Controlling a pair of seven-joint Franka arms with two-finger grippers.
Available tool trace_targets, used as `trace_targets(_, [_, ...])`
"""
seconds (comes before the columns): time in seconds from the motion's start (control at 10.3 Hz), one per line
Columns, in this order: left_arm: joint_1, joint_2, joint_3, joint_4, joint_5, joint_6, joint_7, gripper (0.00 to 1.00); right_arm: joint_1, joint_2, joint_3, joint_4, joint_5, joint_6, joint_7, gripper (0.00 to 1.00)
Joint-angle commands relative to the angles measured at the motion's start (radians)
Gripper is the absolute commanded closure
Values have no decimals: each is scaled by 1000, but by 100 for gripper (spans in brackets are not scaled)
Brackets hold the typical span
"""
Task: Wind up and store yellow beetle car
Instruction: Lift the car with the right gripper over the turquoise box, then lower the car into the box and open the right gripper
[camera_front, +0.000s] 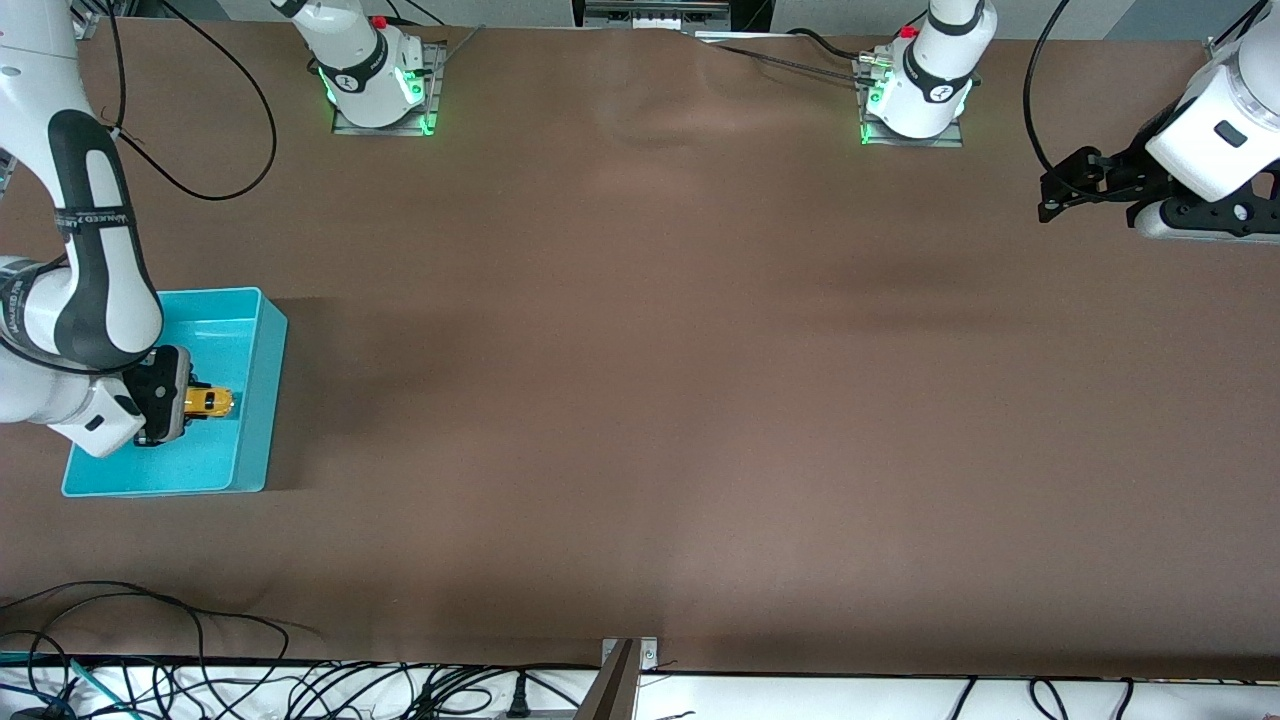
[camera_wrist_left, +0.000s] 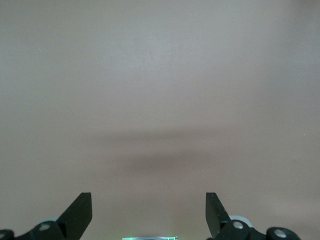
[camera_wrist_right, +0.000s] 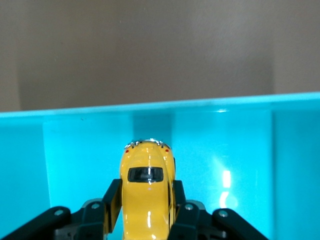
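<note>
Front view: right gripper (camera_front: 190, 405) is hanging inside the turquoise bin (camera_front: 262, 400), clamping the yellow beetle car (camera_front: 209, 402); left gripper (camera_front: 1065, 190) is waiting over bare table (camera_front: 700, 400). Left wrist view: fingers (camera_wrist_left: 80, 212) are standing wide apart. Right wrist view: fingers (camera_wrist_right: 112, 200) are pinching the car's flanks.

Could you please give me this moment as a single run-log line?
right gripper: shut on yellow beetle car, inside turquoise bin | left gripper: open, waiting over bare table | stage: storing, car not released
</note>
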Motion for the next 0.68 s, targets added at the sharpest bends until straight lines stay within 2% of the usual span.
trace_targets(0.0, [-1,11,6,29,-7,-16,-2,0,-26,29,11,14,3,11,-31,100])
trace_targets(0.58, [-3,13,2,40,-7,-16,-4,0,-37,78,11,4,3,48,-31,100])
